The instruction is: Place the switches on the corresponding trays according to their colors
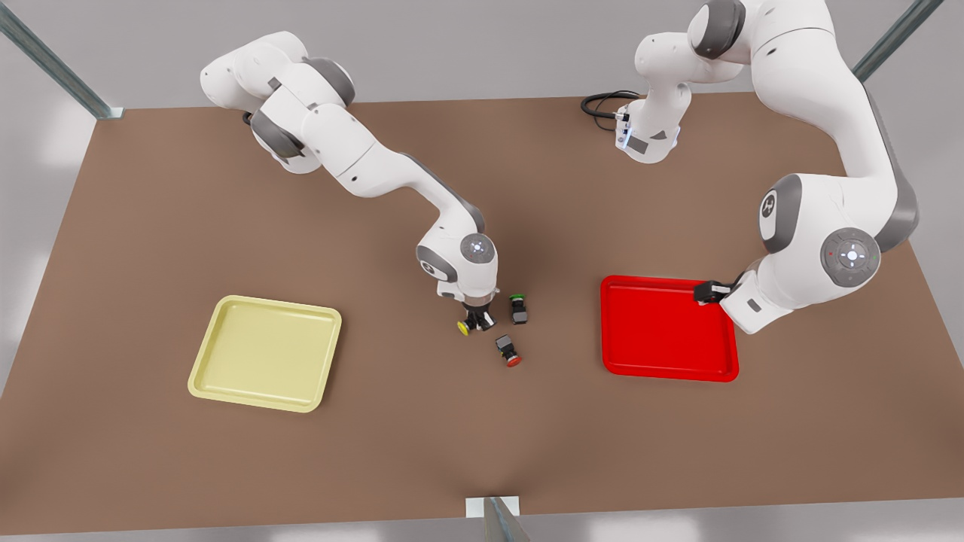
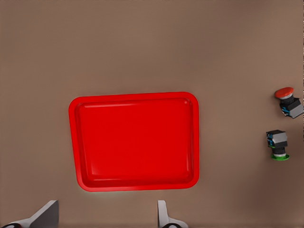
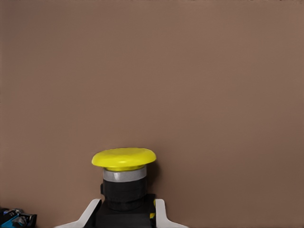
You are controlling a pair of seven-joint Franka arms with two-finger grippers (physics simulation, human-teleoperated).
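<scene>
My right gripper [image 1: 479,322] is down at the table's middle, shut on the dark body of the yellow switch [image 3: 124,171]. The switch's yellow cap [image 1: 465,327] sticks out toward the front view's left. The green switch [image 1: 518,309] and the red switch [image 1: 508,351] lie loose on the table just beside it. The pale yellow tray [image 1: 263,352] lies empty at the front view's left. The red tray [image 2: 135,141] lies empty at the right. My left gripper [image 1: 706,292] hovers open over its far right corner, with both fingers [image 2: 164,216] spread wide.
A black cable [image 1: 602,102] loops at the table's back by the arm base. Metal frame posts stand at the back corners [image 1: 53,64] and at the front edge [image 1: 497,519]. Bare brown table surrounds both trays.
</scene>
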